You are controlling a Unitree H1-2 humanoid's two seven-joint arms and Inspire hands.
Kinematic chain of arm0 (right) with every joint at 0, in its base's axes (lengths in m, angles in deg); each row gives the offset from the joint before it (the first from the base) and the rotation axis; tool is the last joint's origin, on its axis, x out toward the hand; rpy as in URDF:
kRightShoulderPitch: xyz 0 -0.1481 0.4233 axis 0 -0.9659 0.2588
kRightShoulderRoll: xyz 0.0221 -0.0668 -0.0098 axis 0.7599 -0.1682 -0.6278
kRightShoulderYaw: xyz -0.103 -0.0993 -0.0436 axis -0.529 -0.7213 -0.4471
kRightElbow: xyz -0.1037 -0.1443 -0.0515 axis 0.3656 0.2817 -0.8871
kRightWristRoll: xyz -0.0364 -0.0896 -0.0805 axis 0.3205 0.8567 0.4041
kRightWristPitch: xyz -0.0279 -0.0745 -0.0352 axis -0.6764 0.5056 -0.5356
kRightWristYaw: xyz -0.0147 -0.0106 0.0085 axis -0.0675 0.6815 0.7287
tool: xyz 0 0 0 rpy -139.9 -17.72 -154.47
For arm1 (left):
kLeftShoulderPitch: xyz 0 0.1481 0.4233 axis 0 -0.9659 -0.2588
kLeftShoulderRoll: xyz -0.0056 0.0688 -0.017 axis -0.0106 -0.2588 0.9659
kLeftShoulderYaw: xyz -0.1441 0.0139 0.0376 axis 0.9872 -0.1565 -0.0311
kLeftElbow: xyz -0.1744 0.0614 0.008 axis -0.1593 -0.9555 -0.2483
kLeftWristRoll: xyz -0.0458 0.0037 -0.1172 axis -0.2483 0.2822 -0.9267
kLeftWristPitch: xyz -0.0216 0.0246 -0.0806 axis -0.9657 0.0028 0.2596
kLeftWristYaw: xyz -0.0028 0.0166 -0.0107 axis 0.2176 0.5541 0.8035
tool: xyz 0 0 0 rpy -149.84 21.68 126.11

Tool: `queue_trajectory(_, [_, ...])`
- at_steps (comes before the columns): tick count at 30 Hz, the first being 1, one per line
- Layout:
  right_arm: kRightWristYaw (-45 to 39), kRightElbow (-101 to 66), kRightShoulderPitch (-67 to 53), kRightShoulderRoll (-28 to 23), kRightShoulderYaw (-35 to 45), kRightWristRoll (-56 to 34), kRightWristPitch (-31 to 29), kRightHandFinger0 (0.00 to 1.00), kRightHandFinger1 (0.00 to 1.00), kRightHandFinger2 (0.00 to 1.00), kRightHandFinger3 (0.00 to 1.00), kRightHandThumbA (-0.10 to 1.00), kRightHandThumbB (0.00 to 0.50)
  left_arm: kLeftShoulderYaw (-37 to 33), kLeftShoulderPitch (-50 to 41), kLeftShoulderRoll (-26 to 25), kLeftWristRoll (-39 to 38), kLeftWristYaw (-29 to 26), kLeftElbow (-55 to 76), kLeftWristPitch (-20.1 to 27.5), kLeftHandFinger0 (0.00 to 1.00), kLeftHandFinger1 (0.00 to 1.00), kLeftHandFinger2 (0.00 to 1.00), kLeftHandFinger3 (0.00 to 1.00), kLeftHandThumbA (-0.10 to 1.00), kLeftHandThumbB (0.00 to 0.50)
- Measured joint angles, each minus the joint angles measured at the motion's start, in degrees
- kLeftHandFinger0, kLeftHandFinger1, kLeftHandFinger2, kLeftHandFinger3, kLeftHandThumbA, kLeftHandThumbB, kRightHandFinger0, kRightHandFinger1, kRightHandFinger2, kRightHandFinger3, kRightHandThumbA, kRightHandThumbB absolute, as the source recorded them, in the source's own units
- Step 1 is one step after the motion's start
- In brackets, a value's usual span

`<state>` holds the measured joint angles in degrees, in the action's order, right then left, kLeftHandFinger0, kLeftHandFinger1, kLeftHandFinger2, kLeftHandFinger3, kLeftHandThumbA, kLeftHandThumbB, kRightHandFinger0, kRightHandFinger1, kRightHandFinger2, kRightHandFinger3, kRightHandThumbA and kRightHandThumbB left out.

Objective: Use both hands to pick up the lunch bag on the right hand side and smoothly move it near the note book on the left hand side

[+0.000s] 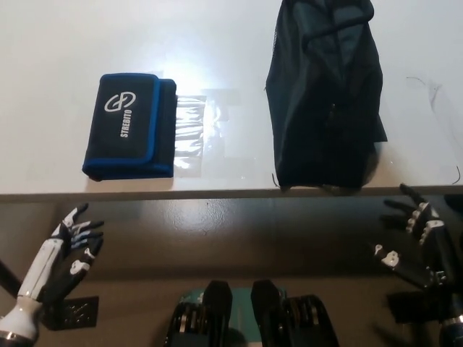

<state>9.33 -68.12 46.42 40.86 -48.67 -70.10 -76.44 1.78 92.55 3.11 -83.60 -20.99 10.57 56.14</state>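
A black soft lunch bag (325,97) stands on the white table (217,43) at the right, reaching from the far edge almost to the front edge. A black notebook case with blue trim and white lettering (130,126) lies flat at the left. My white left hand (72,246) is open below the table's front edge at the lower left, holding nothing. My black right hand (412,235) is open below the front edge at the lower right, under the bag's right side and not touching it.
A clear plastic sheet (195,130) lies just right of the notebook case, between it and the bag. The table's front edge (231,194) runs across the picture above both hands. A thin dark cord (434,90) lies at the far right.
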Motion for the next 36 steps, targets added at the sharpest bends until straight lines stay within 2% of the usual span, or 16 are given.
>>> queue_trajectory(2, [0.02,-1.59,-0.27,0.00,0.47,-0.32,-0.49,0.60,0.63,0.73,0.89,0.89,0.084,0.05,-0.01,-0.02,-0.02,0.11,1.70,0.29,0.83,0.77,0.79,1.00,0.86,0.135])
queue_trajectory(4, [0.13,-5.72,-0.56,0.00,1.59,-1.10,-1.25,0.62,0.65,0.74,0.90,0.91,0.090,0.19,0.10,-0.14,-0.30,0.49,5.92,0.78,0.84,0.77,0.79,1.00,0.88,0.121])
queue_trajectory(6, [0.18,-8.50,-0.55,-0.01,2.44,-1.56,-1.53,0.72,0.74,0.84,0.93,0.88,0.084,0.23,0.49,-0.19,-0.66,0.74,8.47,0.92,0.84,0.84,0.87,1.00,1.00,0.157])
queue_trajectory(7, [0.22,-10.28,-0.51,-0.02,2.94,-1.89,-1.60,0.79,0.81,0.92,0.98,0.91,0.104,0.29,0.99,-0.25,-0.90,0.95,10.38,0.96,0.92,0.95,0.98,1.00,1.00,0.192])
queue_trajectory(9, [0.32,-13.54,-0.46,-0.02,3.82,-2.52,-1.58,0.86,0.88,1.00,1.00,0.95,0.126,0.41,2.17,-0.45,-1.46,1.39,13.61,0.78,1.00,1.00,1.00,1.00,1.00,0.217])
queue_trajectory(10, [0.43,-15.11,-0.34,-0.02,4.26,-2.90,-1.57,1.00,1.00,1.00,1.00,1.00,0.152,0.52,2.84,-0.57,-1.88,1.53,15.15,0.61,1.00,1.00,1.00,1.00,1.00,0.263])
queue_trajectory(12, [0.68,-17.60,0.23,-0.14,5.18,-3.69,-1.35,1.00,1.00,1.00,1.00,1.00,0.198,0.68,5.00,-0.90,-3.26,1.93,18.51,-0.42,1.00,1.00,1.00,1.00,1.00,0.300])
queue_trajectory(14, [0.77,-19.29,1.39,-0.66,6.08,-4.09,-0.95,1.00,1.00,1.00,1.00,1.00,0.216,0.69,7.71,-1.35,-4.94,2.59,21.25,-2.02,1.00,1.00,1.00,1.00,1.00,0.325])
queue_trajectory(18, [0.82,-20.61,3.90,-2.37,7.32,-4.92,0.19,1.00,1.00,1.00,1.00,1.00,0.310,0.50,13.93,-1.81,-6.86,3.45,24.16,-5.90,1.00,1.00,1.00,1.00,1.00,0.384])
queue_trajectory(19, [0.78,-20.61,4.29,-2.86,7.50,-5.30,0.64,1.00,1.00,1.00,1.00,1.00,0.309,0.22,15.26,-1.80,-7.21,3.65,24.16,-6.91,1.00,1.00,1.00,1.00,1.00,0.400])
queue_trajectory(22, [0.70,-20.36,5.64,-4.08,7.96,-6.70,2.23,1.00,1.00,1.00,1.00,1.00,0.327,-0.41,18.53,-1.63,-7.99,4.16,23.74,-9.66,1.00,1.00,1.00,1.00,1.00,0.388])
queue_trajectory(25, [0.59,-19.21,7.75,-5.17,8.30,-8.48,3.84,1.00,1.00,1.00,1.00,1.00,0.362,-0.84,22.01,-1.06,-8.97,4.78,21.80,-12.25,1.00,1.00,1.00,1.00,1.00,0.430])
queue_trajectory(27, [0.48,-17.52,10.00,-5.95,8.54,-9.80,4.97,1.00,1.00,1.00,1.00,1.00,0.359,-0.94,25.14,-0.05,-9.96,5.16,19.20,-14.31,1.00,1.00,1.00,1.00,1.00,0.451])
queue_trajectory(31, [-0.31,-12.80,14.69,-6.84,8.64,-12.66,6.81,1.00,1.00,1.00,1.00,1.00,0.371,-0.99,31.61,2.59,-11.81,5.93,11.89,-17.77,1.00,1.00,1.00,1.00,1.00,0.435])
queue_trajectory(34, [-1.06,-8.69,17.83,-7.12,8.64,-14.52,7.71,1.00,1.00,1.00,1.00,1.00,0.385,-1.06,35.87,4.07,-12.38,6.33,6.77,-19.27,1.00,1.00,1.00,1.00,1.00,0.453])
queue_trajectory(36, [-1.66,-4.84,20.34,-7.17,8.62,-15.51,8.17,1.00,1.00,1.00,1.00,1.00,0.373,-1.29,39.01,4.91,-12.69,6.96,1.88,-20.18,1.00,1.00,1.00,1.00,1.00,0.421])
